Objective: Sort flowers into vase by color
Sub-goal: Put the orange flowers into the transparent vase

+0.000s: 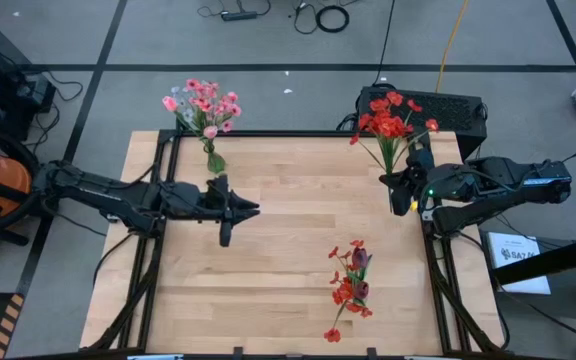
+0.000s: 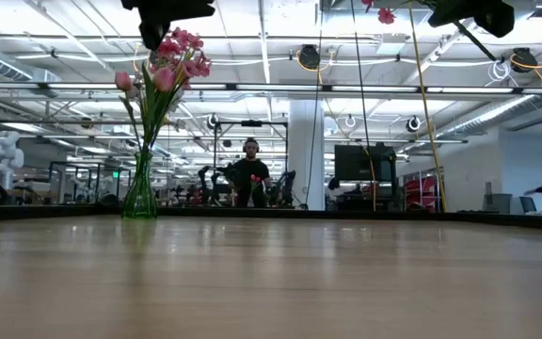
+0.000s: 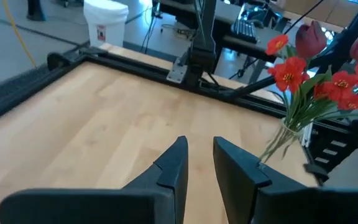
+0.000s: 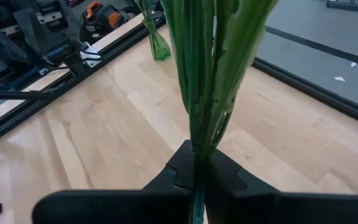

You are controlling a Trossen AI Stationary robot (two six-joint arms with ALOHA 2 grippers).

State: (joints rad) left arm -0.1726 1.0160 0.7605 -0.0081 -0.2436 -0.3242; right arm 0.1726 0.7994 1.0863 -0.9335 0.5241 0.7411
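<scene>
Two grippers: our right gripper [image 4: 197, 177] pinches the red flowers' [image 1: 388, 122] stems, our left gripper [image 3: 199, 163] hovers parted (holding nothing).

both arms are dark, chunky jointed segments with black cables trailing along them, the right arm [image 1: 498, 185] has a tiny green light glowing near its wrist, and the fingers [image 3: 173, 165] are matte black angular wedges with little notched steps on the inner faces
</scene>
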